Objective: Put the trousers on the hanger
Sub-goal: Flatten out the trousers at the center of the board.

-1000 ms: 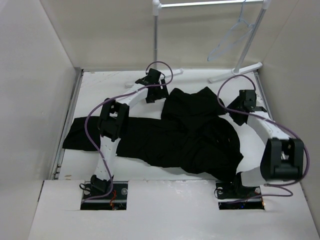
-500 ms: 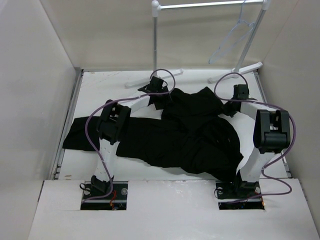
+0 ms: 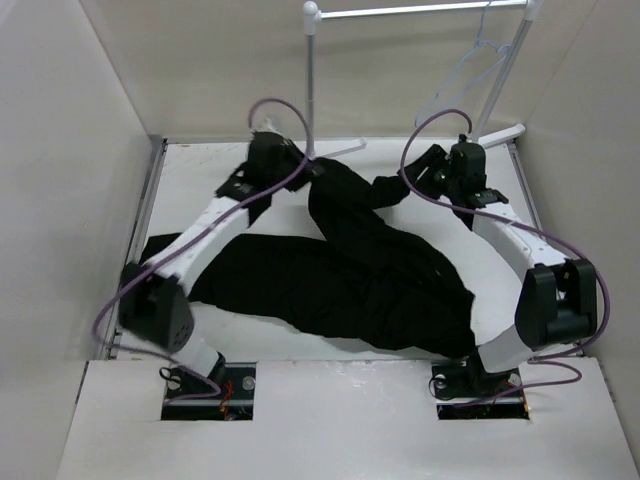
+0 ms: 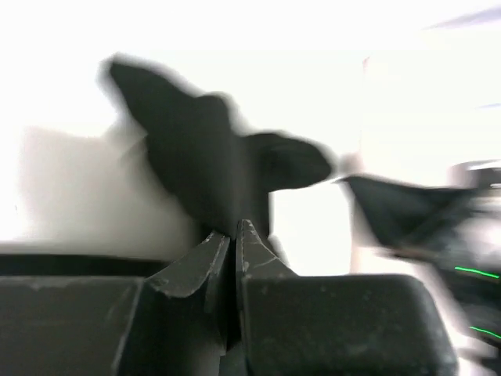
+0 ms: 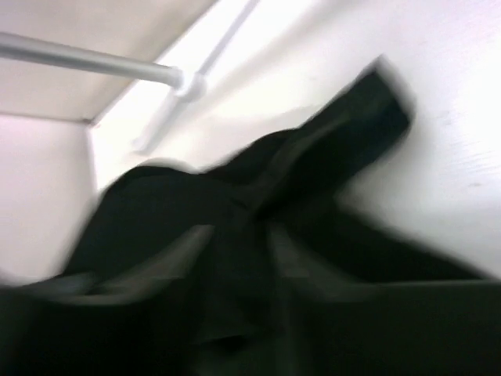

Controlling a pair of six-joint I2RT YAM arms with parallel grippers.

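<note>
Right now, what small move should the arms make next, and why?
Probably raise the held edge a little. The left gripper is shut on the trousers' far edge, the right gripper meets that edge, and most fabric lies on the table, below the hanger.

A white garment rack [image 3: 311, 90] stands at the far edge of the white tabletop [image 3: 190, 175]. Its upright pole has a round cap, a horizontal bar runs right from it, and its slim feet rest on the surface. Plain pale walls [image 3: 60, 150] close the left, back and right sides. A white front panel [image 3: 330, 420] with two square cut-outs spans the near edge.
</note>
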